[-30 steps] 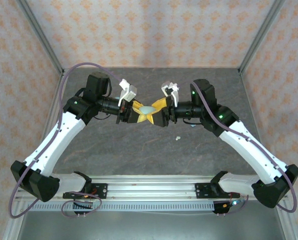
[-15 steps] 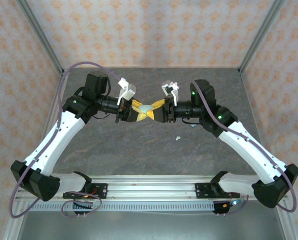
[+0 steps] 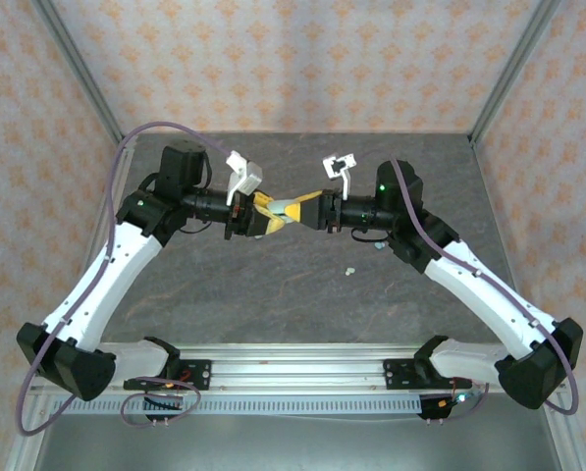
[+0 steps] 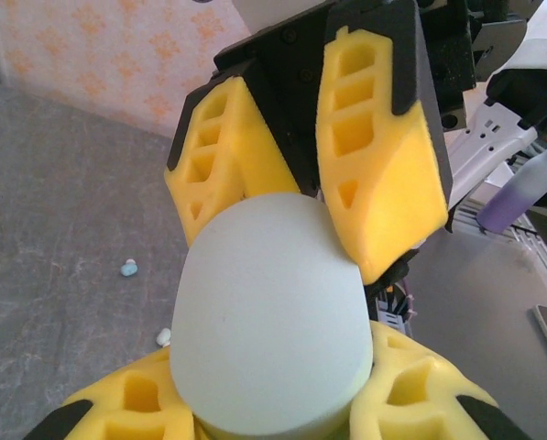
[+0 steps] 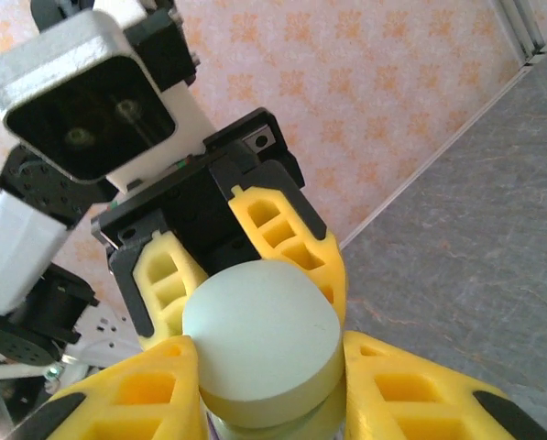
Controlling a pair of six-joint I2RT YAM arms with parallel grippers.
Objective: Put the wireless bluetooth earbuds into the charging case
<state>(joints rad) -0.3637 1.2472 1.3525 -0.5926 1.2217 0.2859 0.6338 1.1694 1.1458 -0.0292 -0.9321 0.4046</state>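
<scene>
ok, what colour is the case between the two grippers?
Pale mint, almost white: the charging case shows best in the left wrist view.

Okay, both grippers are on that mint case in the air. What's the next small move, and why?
Probably ease the right gripper gently away from the left gripper to open the lid further. Both pinch opposite ends of the partly open charging case in mid-air, and an earbud lies loose on the table.

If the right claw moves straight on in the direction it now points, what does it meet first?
The pale mint charging case that the right claw now grips; right behind it, probably the left claw.
</scene>
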